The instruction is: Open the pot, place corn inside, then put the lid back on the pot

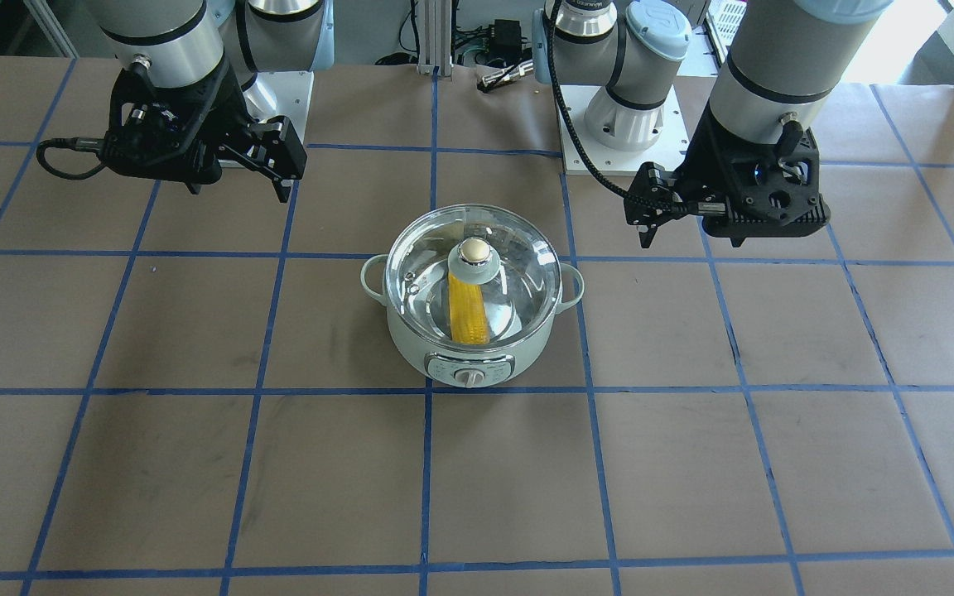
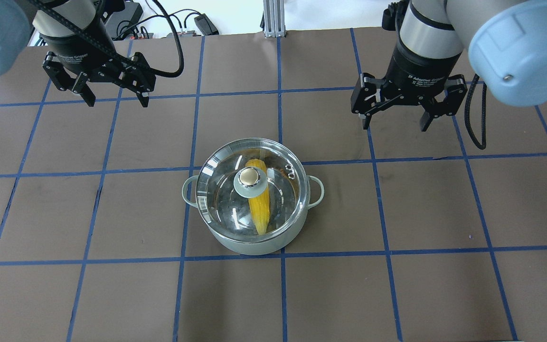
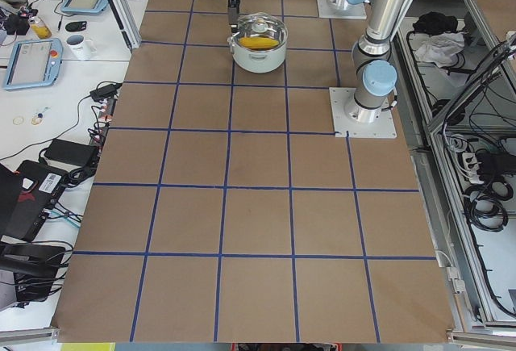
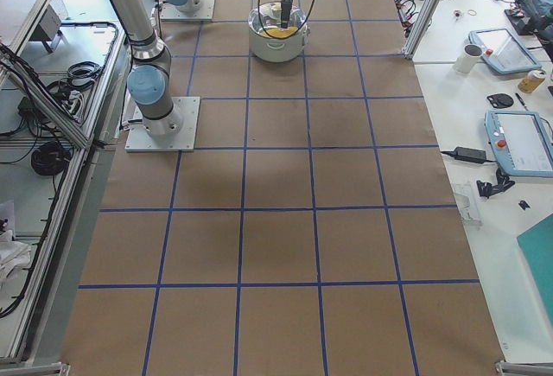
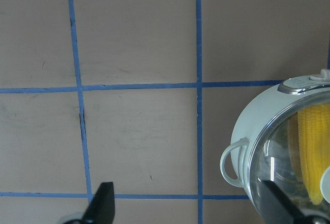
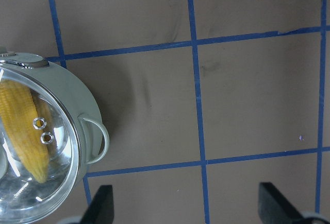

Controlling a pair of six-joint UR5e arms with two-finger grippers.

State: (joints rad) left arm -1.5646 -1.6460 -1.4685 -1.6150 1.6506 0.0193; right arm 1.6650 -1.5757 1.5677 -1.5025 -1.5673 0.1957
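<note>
Left hand (image 2: 117, 100) and right hand (image 2: 394, 126): we record both with fingers spread apart, gripping nothing. The bright yellow ear of corn (image 2: 259, 209) lies inside the round pale mint-green electric pot (image 2: 254, 247), pointed end toward the robot. The round clear glass lid (image 2: 216, 194) sits seated on the pot's rim. The pot stands mid-way on the brown paper-covered surface (image 2: 397, 285), between the two hands and well apart from each.
</note>
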